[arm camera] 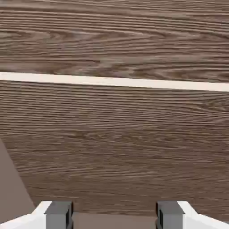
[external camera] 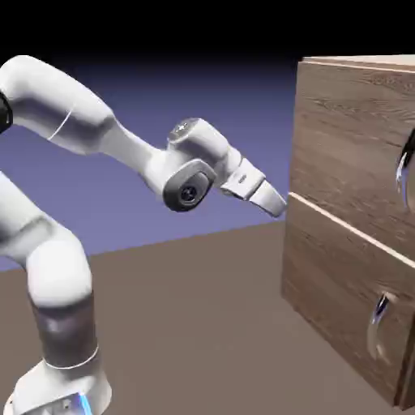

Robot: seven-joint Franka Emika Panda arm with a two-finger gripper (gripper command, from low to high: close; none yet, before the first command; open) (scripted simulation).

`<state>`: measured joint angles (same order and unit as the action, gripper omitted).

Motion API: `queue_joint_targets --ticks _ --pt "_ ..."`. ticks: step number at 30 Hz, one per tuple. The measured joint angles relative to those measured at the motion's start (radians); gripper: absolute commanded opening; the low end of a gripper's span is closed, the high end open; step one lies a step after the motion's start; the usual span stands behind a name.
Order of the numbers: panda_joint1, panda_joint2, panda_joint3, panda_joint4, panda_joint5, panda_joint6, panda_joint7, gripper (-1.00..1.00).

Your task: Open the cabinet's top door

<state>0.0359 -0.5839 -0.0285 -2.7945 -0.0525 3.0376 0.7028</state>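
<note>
A: Which step is this?

B: The approach, I judge; the hand [external camera: 275,200] sits just short of the cabinet [external camera: 344,146] by its left edge, near the pale seam [arm camera: 114,82], fingers spread wide and holding nothing.

A: And the top door [external camera: 348,130]?

B: Shut, above that seam; its silver handle [external camera: 404,170] lies far right; the next move calls for travelling right and up to it.
</note>
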Motion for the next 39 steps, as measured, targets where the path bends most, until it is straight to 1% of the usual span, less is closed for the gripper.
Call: queue_joint_targets --ticks 39 --pt "0.772 -0.45 -0.923 0.5 -1.696 0.018 -1.235 0.0"
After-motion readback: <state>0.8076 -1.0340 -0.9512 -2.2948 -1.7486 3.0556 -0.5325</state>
